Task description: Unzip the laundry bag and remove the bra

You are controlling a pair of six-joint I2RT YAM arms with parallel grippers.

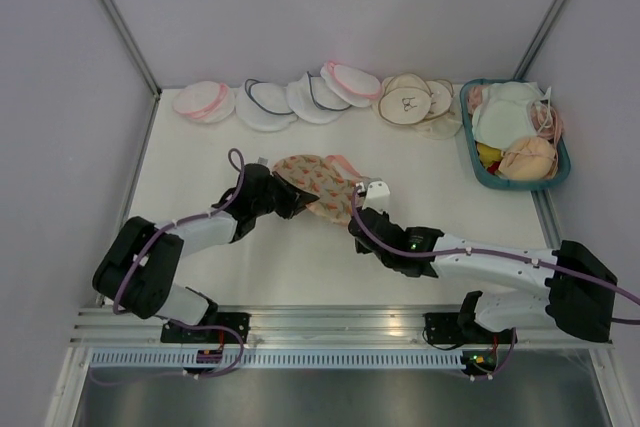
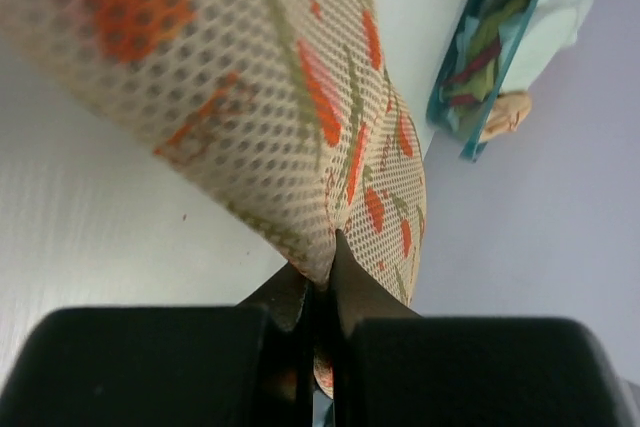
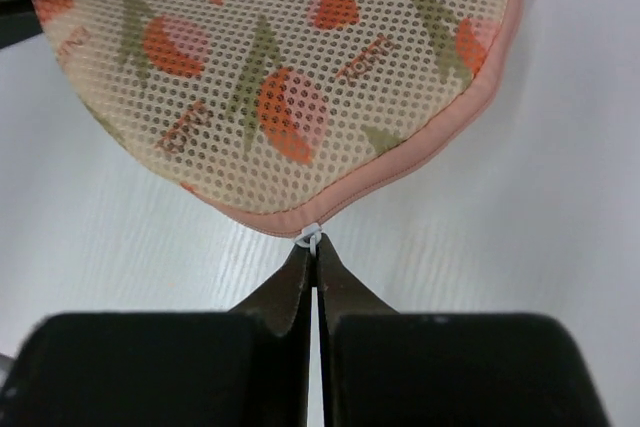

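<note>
Laundry bag [image 1: 318, 185] is held up above mid bench [image 1: 450, 212], soft floppy mesh. I'm clenching my left pincer [image 2: 322, 277] on its fabric edge, and the right pincer [image 3: 312, 252] is gripping the tiny zip pull [image 3: 310, 239], probably slippery.

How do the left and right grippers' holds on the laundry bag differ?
Left gripper pinches a fold of the laundry bag's printed mesh; right gripper pinches only the white zip pull at the pink trim. Left grips the bag's front edge, right its right end. Both are shut.
</note>
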